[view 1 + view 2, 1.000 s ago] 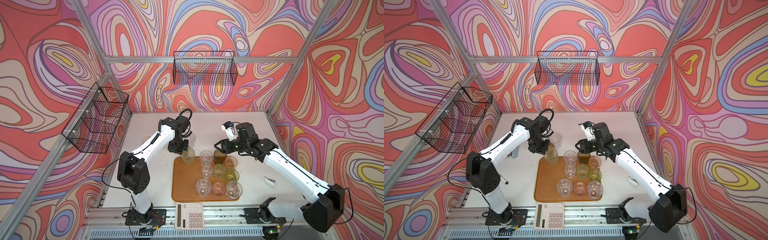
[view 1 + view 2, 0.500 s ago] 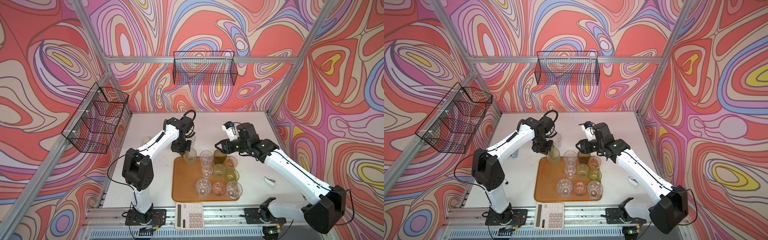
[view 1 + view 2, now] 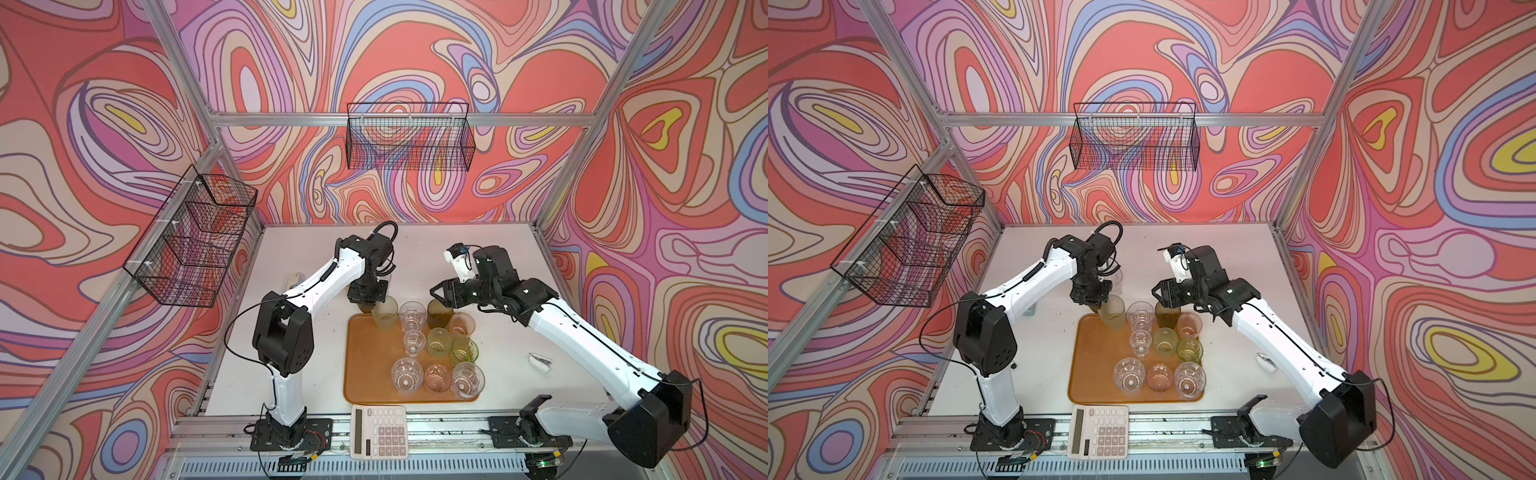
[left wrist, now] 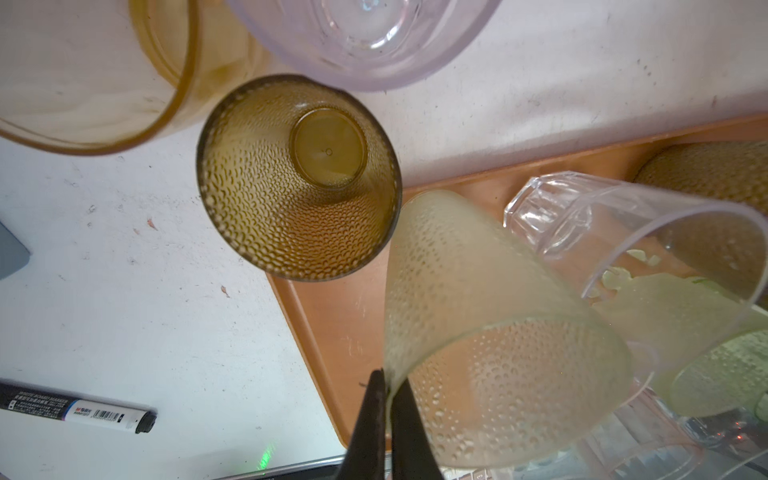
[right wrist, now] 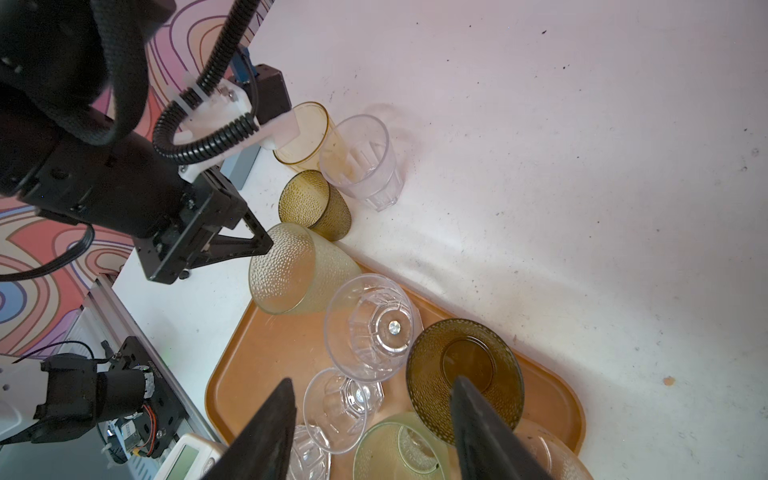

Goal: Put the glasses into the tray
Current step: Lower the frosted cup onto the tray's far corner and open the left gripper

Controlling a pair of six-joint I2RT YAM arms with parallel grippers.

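Left gripper [image 4: 388,380] pinches the pale glass [image 4: 478,332] by its rim (about upright at the far-left corner of the tray [image 4: 345,316]): keep it level before releasing; right gripper [image 5: 374,379] gapes empty.

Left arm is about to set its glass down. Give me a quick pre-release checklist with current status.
1. Grip: left gripper pinches the rim of the pale dimpled glass: ok.
2. Glass upright: it is about upright: ok.
3. Base inside the tray rim: it sits at the far left corner: cannot tell.
4. Gap to the faceted clear glass: very close, contact: cannot tell.
5. Other arm clear: right gripper is open above the olive-brown glass in the tray, apart from the left gripper: ok.
6. All glasses in: amber glass, clear tumbler and small olive glass stand outside the tray: not ok.
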